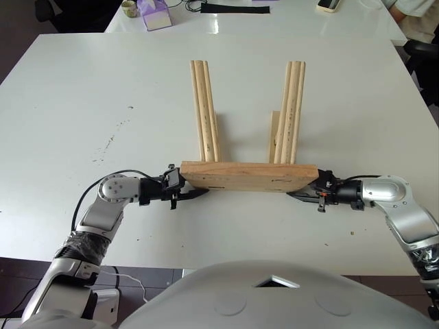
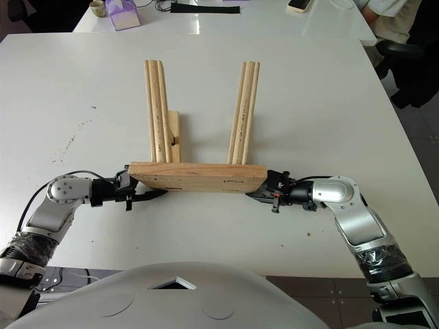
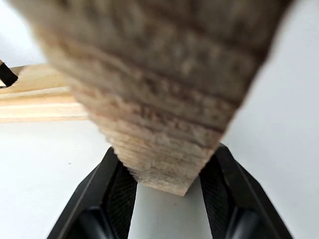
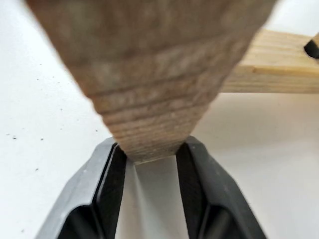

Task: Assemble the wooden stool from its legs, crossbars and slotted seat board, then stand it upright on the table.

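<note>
Watching from above the table, I counted one seat board, up on its long edge near the robot's side of the white table. Couldn't tell whether it actually rested on the surface. Two leg bundles stuck out of it, flat and pointing away from the robot: the left leg bundle and the right leg bundle, roughly parallel and well apart. One short wooden piece peeked out just inside the right one.

Two grippers were on it, one per end. The left gripper had its jaws pinching the board's left end, and in the wrist view the black fingers sat on either side of the wood. The right gripper was pinching the right end the same way.

On the far table sat one tissue box and one cup.
</note>
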Robot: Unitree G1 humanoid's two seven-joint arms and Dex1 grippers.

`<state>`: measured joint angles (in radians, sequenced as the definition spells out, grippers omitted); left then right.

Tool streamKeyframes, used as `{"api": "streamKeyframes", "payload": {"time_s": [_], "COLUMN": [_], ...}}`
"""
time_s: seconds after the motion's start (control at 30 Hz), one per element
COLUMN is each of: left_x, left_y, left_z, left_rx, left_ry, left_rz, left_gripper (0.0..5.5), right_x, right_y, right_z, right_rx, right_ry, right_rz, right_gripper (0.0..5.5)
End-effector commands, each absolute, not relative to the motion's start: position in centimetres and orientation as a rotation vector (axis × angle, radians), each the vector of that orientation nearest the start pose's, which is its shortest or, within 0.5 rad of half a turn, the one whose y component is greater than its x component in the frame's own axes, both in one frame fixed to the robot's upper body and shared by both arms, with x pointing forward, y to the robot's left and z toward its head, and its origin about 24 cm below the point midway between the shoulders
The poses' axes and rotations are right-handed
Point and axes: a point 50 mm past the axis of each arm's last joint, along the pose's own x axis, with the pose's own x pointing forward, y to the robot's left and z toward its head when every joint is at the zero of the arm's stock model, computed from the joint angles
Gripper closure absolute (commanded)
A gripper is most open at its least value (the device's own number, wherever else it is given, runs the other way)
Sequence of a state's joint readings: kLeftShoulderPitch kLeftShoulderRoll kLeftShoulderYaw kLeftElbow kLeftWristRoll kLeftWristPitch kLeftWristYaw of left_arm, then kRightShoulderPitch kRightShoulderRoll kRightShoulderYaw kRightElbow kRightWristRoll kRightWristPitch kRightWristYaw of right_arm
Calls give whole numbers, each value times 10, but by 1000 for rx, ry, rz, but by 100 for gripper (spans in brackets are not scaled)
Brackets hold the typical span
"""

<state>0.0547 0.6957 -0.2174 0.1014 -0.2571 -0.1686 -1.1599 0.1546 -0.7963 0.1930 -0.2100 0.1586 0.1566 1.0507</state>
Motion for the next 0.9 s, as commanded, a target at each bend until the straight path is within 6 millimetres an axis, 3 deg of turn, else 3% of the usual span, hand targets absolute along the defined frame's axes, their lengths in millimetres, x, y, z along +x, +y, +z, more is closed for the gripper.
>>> {"api": "streamKeyframes", "payload": {"time_s": [0.03, 0.17, 0.37, 0.6, 0.77, 0.9], "left_x": [183, 166, 152, 153, 163, 176], "left_y": [205, 207, 209, 199, 197, 196], "left_z": [53, 95, 170, 222, 244, 252], "left_rx": [280, 227, 76, -120, -245, -313], "left_ry": [306, 293, 318, 389, 534, 605], "left_rz": [-1350, -1364, -1402, -1522, -1563, -1502], "left_gripper": [383, 383, 383, 383, 383, 383], "right_x": [167, 156, 132, 116, 114, 116], "right_y": [-199, -201, -199, -185, -183, -187], "right_z": [73, 120, 182, 211, 218, 214], "right_rx": [-322, -177, 218, 522, 556, 582], "right_ry": [489, 458, 516, 552, 514, 541], "right_rz": [1287, 1294, 1367, 1418, 1488, 1444], "right_gripper": [409, 409, 409, 409, 409, 409]}}
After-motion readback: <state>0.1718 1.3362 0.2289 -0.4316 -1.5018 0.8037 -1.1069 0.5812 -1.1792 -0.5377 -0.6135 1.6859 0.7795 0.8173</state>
